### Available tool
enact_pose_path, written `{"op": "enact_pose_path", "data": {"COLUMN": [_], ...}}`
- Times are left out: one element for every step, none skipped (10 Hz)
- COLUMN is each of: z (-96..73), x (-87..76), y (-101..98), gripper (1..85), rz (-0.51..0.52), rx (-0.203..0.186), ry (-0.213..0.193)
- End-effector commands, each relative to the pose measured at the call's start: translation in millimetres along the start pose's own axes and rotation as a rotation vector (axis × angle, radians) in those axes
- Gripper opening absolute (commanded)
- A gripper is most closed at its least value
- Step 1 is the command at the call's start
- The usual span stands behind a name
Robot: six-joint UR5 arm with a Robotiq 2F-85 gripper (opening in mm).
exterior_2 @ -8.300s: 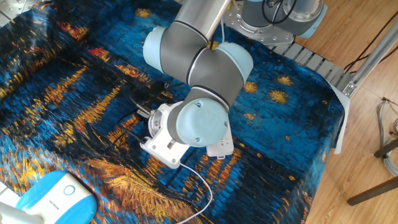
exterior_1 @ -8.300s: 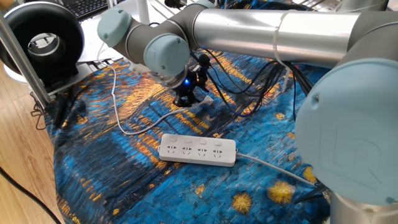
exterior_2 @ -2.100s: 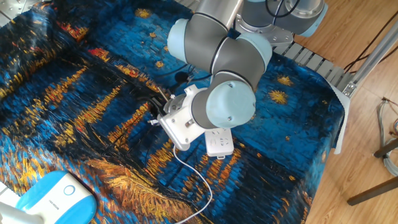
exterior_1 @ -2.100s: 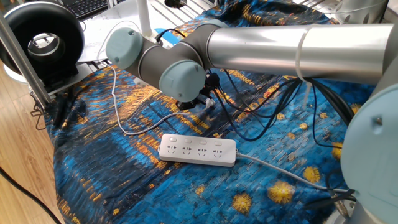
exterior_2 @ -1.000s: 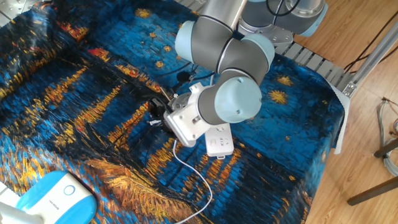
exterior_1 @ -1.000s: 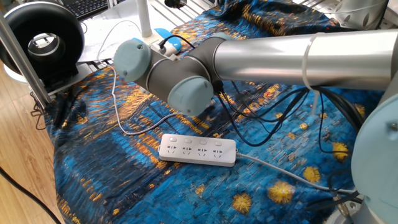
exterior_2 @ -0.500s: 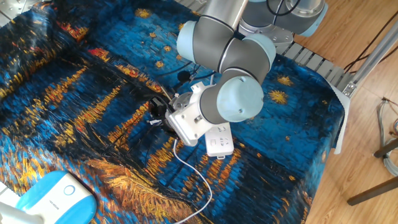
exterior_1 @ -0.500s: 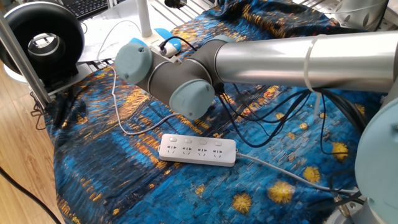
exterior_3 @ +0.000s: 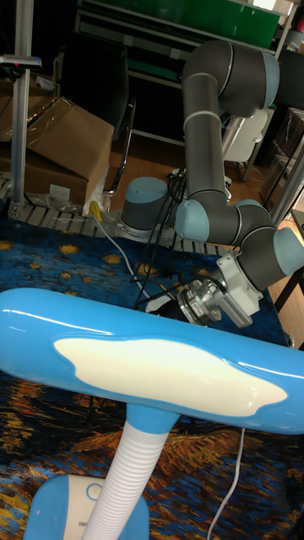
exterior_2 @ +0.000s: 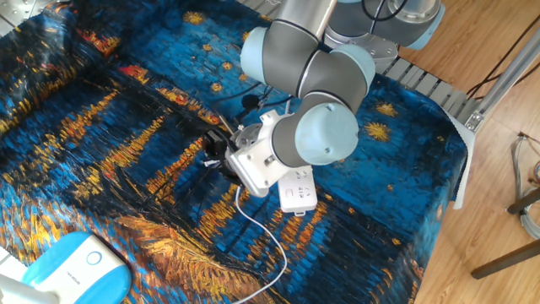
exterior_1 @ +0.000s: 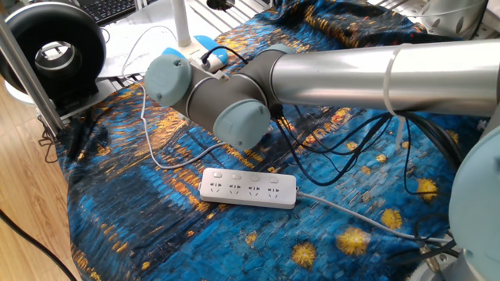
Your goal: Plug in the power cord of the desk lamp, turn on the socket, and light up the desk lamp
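The gripper (exterior_2: pixel 218 152) sits low beside the socket (exterior_1: pixel 248 188), apparently to reach the power cord (exterior_2: pixel 268 247); whether its jaws are apart cannot be told.

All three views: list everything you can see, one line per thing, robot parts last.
socket: one, white, four outlets, flat on the cloth in front of the arm; nothing plugged in.
power cord: one, thin white, loops across the cloth left of the socket.
desk lamp: one, light blue and white, close to the tall camera; unlit.
tablecloth: one, blue with yellow swirls, covers the table.
black cables: several, draped under the arm.
black ring-shaped device: one, back left.
cardboard boxes: several, brown, behind the table.
arm: one, silver and grey.
end effector: one, black, low over the cloth; jaw state unclear.
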State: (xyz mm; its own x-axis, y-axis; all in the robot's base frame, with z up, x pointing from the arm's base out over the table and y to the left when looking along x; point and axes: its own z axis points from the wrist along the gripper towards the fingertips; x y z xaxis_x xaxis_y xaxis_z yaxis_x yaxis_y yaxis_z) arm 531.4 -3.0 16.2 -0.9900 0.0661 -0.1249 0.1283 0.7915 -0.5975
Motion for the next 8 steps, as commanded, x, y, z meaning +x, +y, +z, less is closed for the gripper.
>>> {"op": "enact_pose_path", "data": {"z": [0.7, -0.9, -2.4, -3.2, -3.5, -2.1, 1.4, 5.5], "x": [2.4, 3.2, 5.7, 8.0, 11.9, 14.9, 15.4, 13.6], "y": [-5.3, -1.6, 2.7, 3.9, 5.6, 4.2, 4.0, 0.8], "gripper": [26.7, 27.7, 27.7, 27.0, 25.3, 24.3, 24.0, 24.0], "rz": [0.041, 0.051, 0.06, 0.068, 0.074, 0.077, 0.077, 0.073], "rx": [0.021, 0.025, 0.028, 0.038, 0.041, 0.045, 0.041, 0.049], "ry": [0.009, 0.01, 0.014, 0.015, 0.024, 0.029, 0.025, 0.015]}}
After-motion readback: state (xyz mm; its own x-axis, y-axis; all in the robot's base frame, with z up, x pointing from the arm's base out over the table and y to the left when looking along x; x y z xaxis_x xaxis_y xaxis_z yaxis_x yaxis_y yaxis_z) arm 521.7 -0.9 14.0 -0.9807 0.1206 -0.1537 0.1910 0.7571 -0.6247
